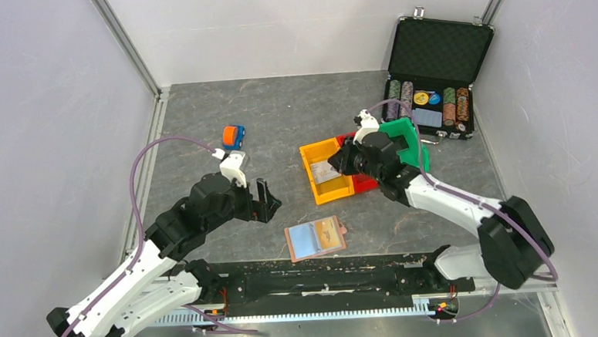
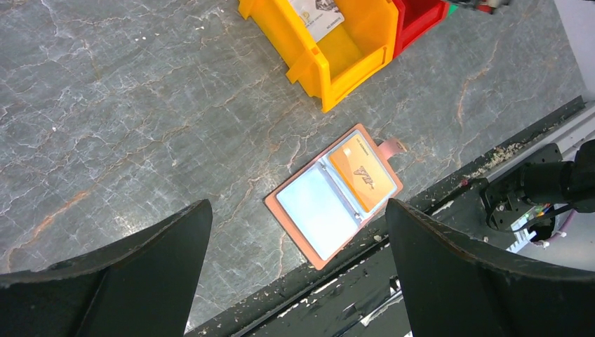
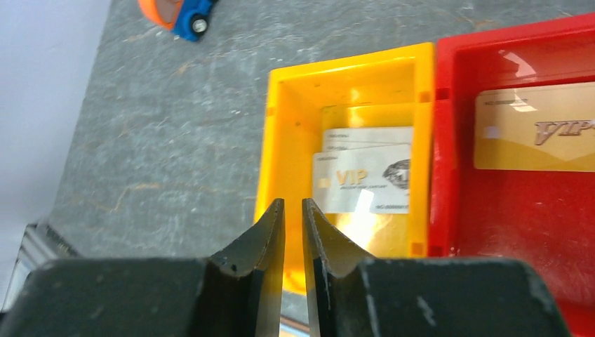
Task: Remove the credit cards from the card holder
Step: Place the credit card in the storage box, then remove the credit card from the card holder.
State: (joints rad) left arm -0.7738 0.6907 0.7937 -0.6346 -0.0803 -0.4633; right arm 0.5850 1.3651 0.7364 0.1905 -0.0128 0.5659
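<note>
**Holder open flat, one orange card in it**

The holder (image 1: 315,238) lies spread open on the near side of the yellow bin (image 1: 308,166), apart from it and close to the near edge of the bench (image 1: 277,108). It is a thin reddish-brown rectangle with rounded corners and a small tab. Inside are two glossy clear pockets. The pocket nearer the yellow bin shows an orange card (image 2: 361,172), and the other shows pale blue.

My left gripper (image 2: 296,210) hangs left of the yellow bin, jaws wide apart and empty. Bare marbled grey bench lies on every side of the holder but the near one.

My right gripper (image 3: 292,203) hovers over the yellow bin. Its fingers are drawn to a thin slit with nothing between them.

The yellow bin is hard, shiny plastic with upright walls, and a white card (image 3: 361,181) lies flat on its floor. A red bin (image 3: 449,140) touches its right wall and has a gold card (image 3: 533,126) inside.
</note>
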